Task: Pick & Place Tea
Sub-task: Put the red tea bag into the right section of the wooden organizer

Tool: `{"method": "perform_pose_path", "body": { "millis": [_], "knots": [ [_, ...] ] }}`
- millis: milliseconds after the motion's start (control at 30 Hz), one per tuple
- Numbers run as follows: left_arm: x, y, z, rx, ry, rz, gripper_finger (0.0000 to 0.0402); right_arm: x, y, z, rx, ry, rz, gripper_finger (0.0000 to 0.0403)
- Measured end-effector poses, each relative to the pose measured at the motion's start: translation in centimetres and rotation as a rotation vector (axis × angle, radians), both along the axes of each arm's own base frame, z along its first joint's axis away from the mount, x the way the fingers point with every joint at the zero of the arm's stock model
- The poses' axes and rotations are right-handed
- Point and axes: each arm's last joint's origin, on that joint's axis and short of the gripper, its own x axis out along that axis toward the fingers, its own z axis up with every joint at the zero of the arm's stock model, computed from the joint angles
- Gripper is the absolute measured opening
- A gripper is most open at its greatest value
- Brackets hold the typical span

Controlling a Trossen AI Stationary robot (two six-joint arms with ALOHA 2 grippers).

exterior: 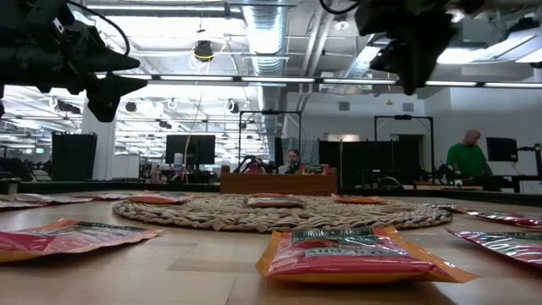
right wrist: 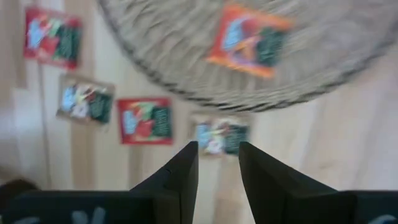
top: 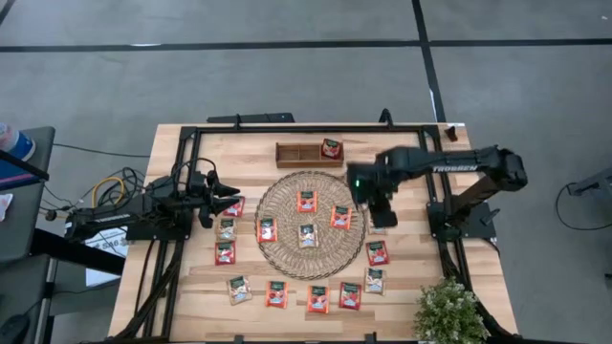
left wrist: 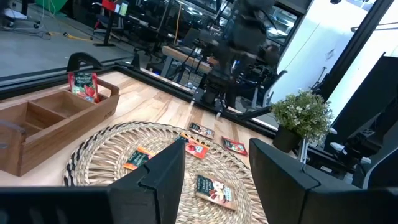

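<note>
One sachet (top: 331, 147) already stands in the end compartment of the wooden tray (top: 296, 154); the rest of the tea lies flat, four on the woven mat (top: 311, 225) and the others ringed around it on the worktop (top: 249, 153).

Your right tool (top: 376, 212) hangs above the mat's right edge, fingers (right wrist: 180, 171) spread with a narrow gap, holding nothing. Its wrist view looks straight down on a pale sachet (right wrist: 220, 136) just off the mat rim, with a red one (right wrist: 145, 121) beside it.

Your left tool (top: 228, 192) waits at the mat's left side, raised, fingers (left wrist: 163, 177) apart, empty.

Risks, as I judge them:
- Sachets are thin and flat. A pinch from above may slide over the foil or push it along the wood instead of lifting it.
- The pale and red sachets lie close together. An off-centre descent could catch both or nudge the neighbour.
- Coming down near the mat rim, one finger could land on the weave and tilt the grip.
- The tray compartment is narrow, so a crooked sachet may snag on its wall.
</note>
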Motion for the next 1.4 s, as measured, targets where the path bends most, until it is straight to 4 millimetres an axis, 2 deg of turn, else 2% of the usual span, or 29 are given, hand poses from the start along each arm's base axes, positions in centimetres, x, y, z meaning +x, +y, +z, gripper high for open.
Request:
{"method": "perform_pose_path", "body": {
  "millis": [233, 433, 600, 733, 900, 1167, 1400],
  "knots": [
    [0.0, 0.0, 0.0, 0.0, 0.0, 0.0, 0.017, -1.3, 4.7, -3.5, 0.02, 0.116, 0.002, 0.0107],
    [0.0, 0.0, 0.0, 0.001, 0.0, 0.0, 0.017, -1.4, 8.1, -6.0, 0.023, 0.019, 0.025, 0.0107],
    [0.0, 0.0, 0.0, 0.0, 0.0, 0.0, 0.017, -2.1, 9.4, -8.2, 0.005, -0.012, 0.026, 0.0107],
    [0.0, 0.0, 0.0, 0.0, 0.0, -0.001, 0.017, -2.9, 9.5, -10.1, 0.007, -0.002, 0.026, 0.0107],
    [0.0, 0.0, 0.0, -0.001, 0.0, -0.001, 0.017, -3.2, 8.7, -11.7, 0.006, -0.008, -0.015, 0.0107],
    [0.0, 0.0, 0.0, -0.002, 0.0, -0.002, 0.017, -3.0, 6.7, -12.5, -0.021, -0.011, -0.087, 0.0107],
    [0.0, 0.0, 0.0, 0.0, 0.0, -0.006, 0.017, -3.5, 6.3, -13.6, -0.018, -0.003, -0.096, 0.0107]
  ]
}}
